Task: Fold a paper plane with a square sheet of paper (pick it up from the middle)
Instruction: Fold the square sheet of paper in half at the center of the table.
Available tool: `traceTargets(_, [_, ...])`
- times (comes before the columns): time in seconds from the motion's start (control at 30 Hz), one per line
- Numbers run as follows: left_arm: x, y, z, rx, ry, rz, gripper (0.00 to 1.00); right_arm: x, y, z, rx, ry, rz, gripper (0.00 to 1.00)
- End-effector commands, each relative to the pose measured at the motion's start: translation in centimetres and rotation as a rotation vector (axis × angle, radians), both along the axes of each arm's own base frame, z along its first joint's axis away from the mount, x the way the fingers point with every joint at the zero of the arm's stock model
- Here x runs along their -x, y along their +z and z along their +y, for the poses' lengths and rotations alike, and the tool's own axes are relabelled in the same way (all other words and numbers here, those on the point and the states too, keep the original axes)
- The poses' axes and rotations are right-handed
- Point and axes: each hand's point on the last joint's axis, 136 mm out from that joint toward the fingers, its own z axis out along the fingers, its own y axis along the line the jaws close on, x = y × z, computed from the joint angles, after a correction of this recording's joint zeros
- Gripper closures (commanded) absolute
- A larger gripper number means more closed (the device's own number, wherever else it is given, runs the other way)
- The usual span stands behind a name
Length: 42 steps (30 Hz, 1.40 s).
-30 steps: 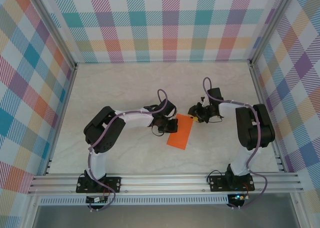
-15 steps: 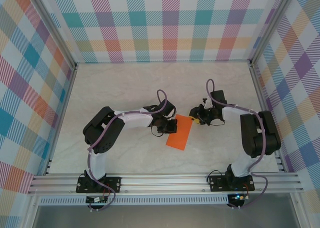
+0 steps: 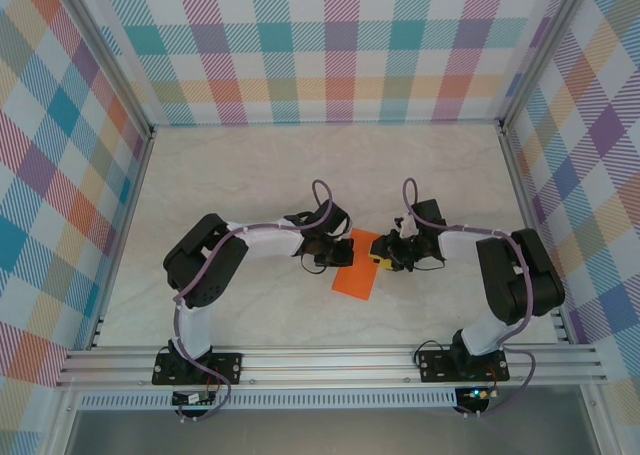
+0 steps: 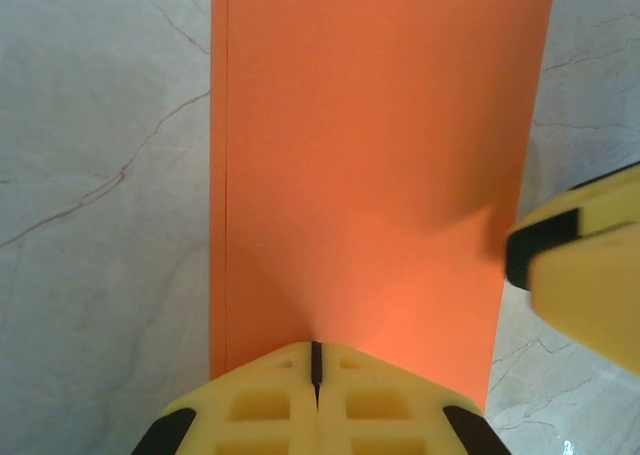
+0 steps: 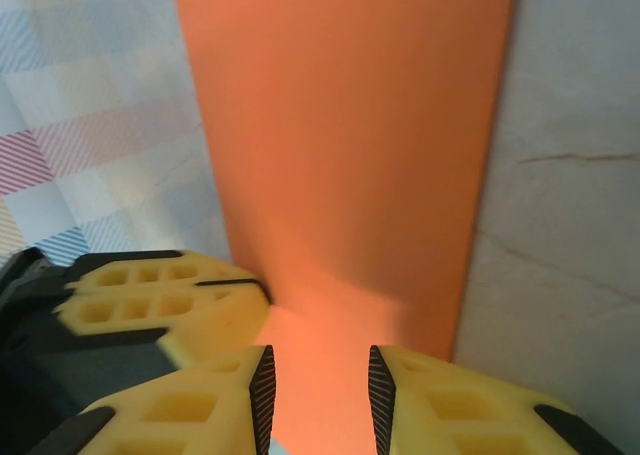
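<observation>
Slid mainly toward the front over the last sec w/ R end effector (image 5: 318,370), now at right edge of orange sheet (image 3: 353,275); part open, orange visible in the gap, no clamp. L end effector (image 4: 315,355): fully closed, tips touching sheet, can't tell if pinching. Sheet on pale marbled worktop (image 3: 250,175), btwn both arms. Plaid walls (image 3: 340,45) all round.
</observation>
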Motion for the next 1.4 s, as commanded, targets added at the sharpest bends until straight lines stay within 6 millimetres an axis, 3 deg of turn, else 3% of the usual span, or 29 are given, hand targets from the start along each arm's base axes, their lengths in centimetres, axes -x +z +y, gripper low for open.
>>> traceTargets(0.0, [2.3,-2.5,1.4,-0.074,-0.017,0.055,1.00,1.0,-1.9,-0.2,0.022,0.028,0.029,0.67])
traceTargets(0.1, [2.4,-2.6,1.5,-0.079,-0.018,0.055,1.00,1.2,-1.5,-0.5,0.042,0.026,0.022,0.67])
traceTargets(0.2, [2.5,-2.7,1.4,-0.072,-0.020,0.052,1.00,1.4,0.4,-0.6,0.031,0.024,-0.026,0.67])
traceTargets(0.37, [2.5,-2.7,1.3,-0.062,-0.017,0.050,1.00,3.4,2.5,0.6,-0.014,0.056,-0.073,0.65])
traceTargets(0.57, [2.7,-2.5,1.4,-0.063,-0.021,0.046,1.00,5.9,0.7,2.1,0.019,0.102,-0.038,0.65])
traceTargets(0.77, [3.0,-2.1,1.6,-0.060,-0.021,0.044,1.00,7.7,-2.5,1.5,0.080,0.105,0.033,0.67])
traceTargets(0.9, [3.0,-2.0,1.8,-0.064,-0.023,0.042,1.00,8.0,-1.3,1.6,0.064,0.118,0.002,0.66])
traceTargets(1.1, [3.0,-2.3,1.7,-0.062,-0.022,0.047,1.00,8.5,1.6,3.6,-0.007,0.182,-0.059,0.65])
traceTargets(1.37, [2.9,-2.3,1.4,-0.052,-0.019,0.044,1.00,10.4,-1.6,2.8,0.059,0.184,0.011,0.64])
